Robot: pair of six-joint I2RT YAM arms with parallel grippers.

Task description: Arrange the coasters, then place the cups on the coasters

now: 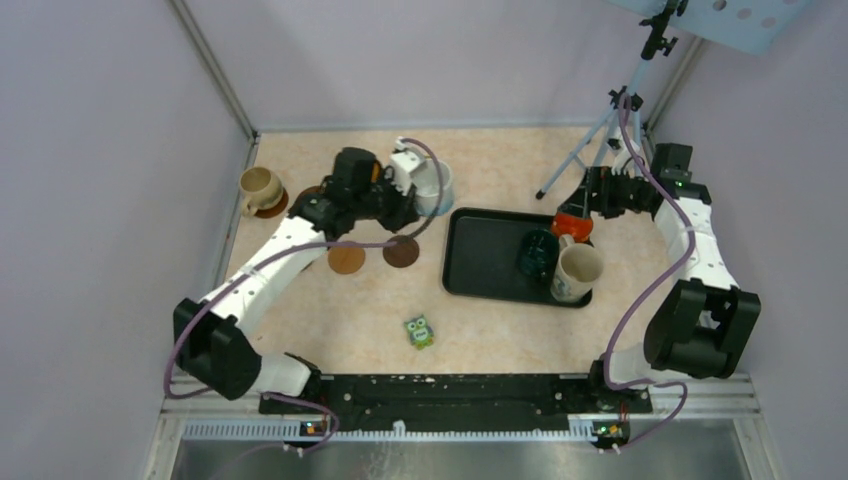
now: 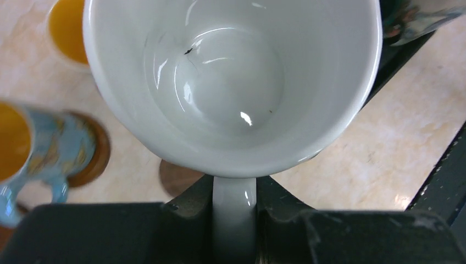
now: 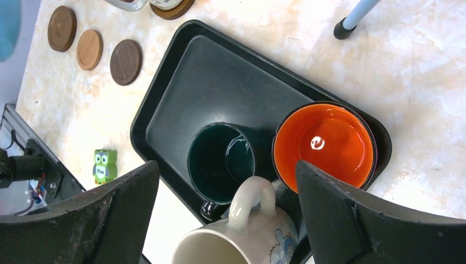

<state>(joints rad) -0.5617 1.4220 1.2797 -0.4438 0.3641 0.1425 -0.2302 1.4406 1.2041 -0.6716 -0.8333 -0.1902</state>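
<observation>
From above, the left gripper point(image 1: 403, 200) sits left of the tray point(image 1: 480, 275), clamped on the white mug point(image 1: 437, 187) just off the tray's far left corner; farther left a beige mug point(image 1: 258, 188) stands on a coaster point(image 1: 275, 205); two bare coasters point(image 1: 346, 259) lie just left of the tray; an owl point(image 1: 419, 331) stands near its near left corner; a green mug point(image 1: 537, 253) and a cream mug point(image 1: 577, 272) occupy the tray's right end; the right gripper point(image 1: 585, 205) hangs over the orange cup point(image 1: 572, 224) at the far right corner. At the left wrist, the fingers point(image 2: 181, 220) pinch the white mug's handle tightly; a coaster peeks out beneath the mug, contact unclear; a blue mug point(image 2: 33, 148) stands on another coaster, away from the tray. At the right wrist, the jaws stand wide and hold nothing, above the green mug, cream mug and orange cup crowded at one end of the tray; three coasters lie in a row beyond its other end.
</observation>
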